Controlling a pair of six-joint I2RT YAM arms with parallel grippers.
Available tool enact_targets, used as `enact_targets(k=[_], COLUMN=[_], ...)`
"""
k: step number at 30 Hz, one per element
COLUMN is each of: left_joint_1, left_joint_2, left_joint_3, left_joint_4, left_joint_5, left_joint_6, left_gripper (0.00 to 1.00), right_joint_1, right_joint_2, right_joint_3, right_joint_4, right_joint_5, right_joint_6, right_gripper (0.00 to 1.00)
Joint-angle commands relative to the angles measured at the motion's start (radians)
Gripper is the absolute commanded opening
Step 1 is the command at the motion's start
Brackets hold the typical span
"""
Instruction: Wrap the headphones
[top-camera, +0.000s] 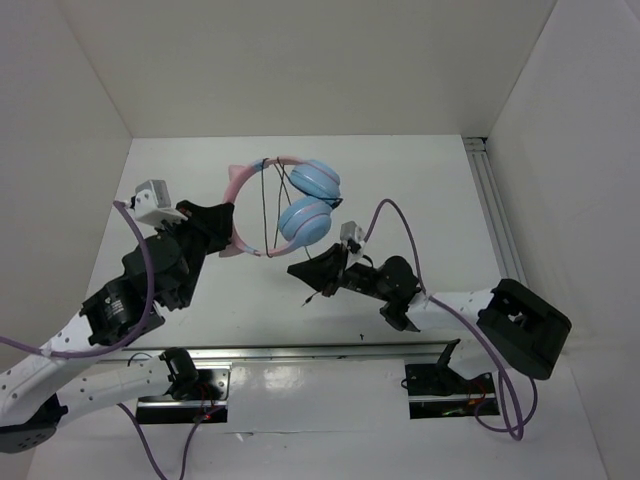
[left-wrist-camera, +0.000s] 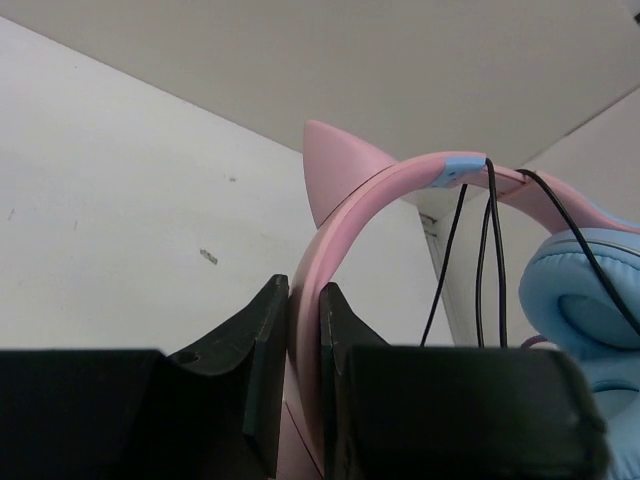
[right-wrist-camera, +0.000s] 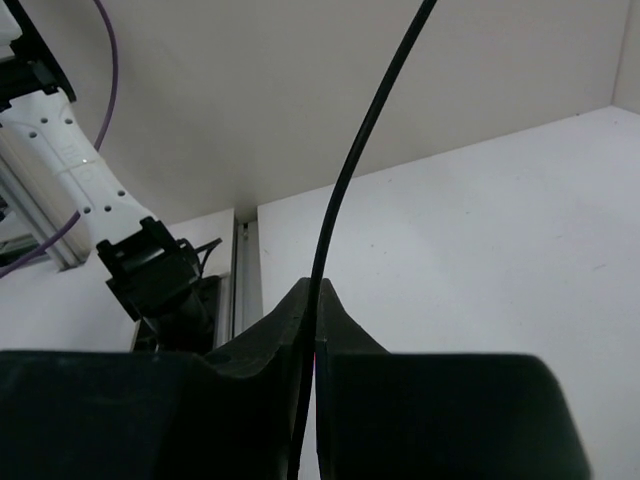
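Note:
The headphones (top-camera: 300, 200) hang above the table, with a pink cat-eared headband (top-camera: 237, 205) and two light blue ear cups (top-camera: 306, 221). My left gripper (top-camera: 222, 222) is shut on the headband (left-wrist-camera: 400, 180), one finger on each side of it (left-wrist-camera: 303, 292). Several strands of the thin black cord (top-camera: 265, 200) cross the band's arch (left-wrist-camera: 484, 260), next to a blue ear cup (left-wrist-camera: 580, 300). My right gripper (top-camera: 302, 270) sits just below the ear cups, shut on the cord (right-wrist-camera: 350, 170), which runs up out from between its closed fingers (right-wrist-camera: 315, 292).
White walls close in the table at the back and both sides. An aluminium rail (top-camera: 490, 200) runs along the right wall. A metal rail (top-camera: 330, 352) with two black clamps (top-camera: 190, 378) lies at the near edge. A white arm link with purple cable (right-wrist-camera: 70, 150) shows behind the right gripper.

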Motion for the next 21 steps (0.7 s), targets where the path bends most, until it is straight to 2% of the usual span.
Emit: enact_targets(k=[1,5,9,15,21], left_joint_1=[0.006,0.006,0.006,0.006,0.067], left_joint_2=[0.006,0.032,0.054,0.1,0.143], left_joint_3=[0.004,-0.016,-0.016,0.013,0.068], left_joint_4=[0.28,0.3,0.3,0.324,0.315], left_joint_5=[-0.077,-0.031,-0.045,-0.1,-0.067], left_joint_6=[-0.118,-0.13,-0.143,-0.038,0.003], left_gripper=[0.0,0.0,0.0,0.0,0.0], right_joint_1=[0.013,0.013,0.023,0.061,0.092], right_joint_2=[0.037,0.06,0.092,0.112,0.122], right_joint_3=[0.001,0.038,0.058,0.035,0.024], right_joint_4=[0.114,0.154,0.181,0.233,0.269], right_joint_5=[-0.028,-0.06,-0.095,-0.104,-0.104], right_joint_6=[0.025,0.063,0.085,0.113,0.133], right_gripper=[0.11,0.1,0.09,0.12,0.12])
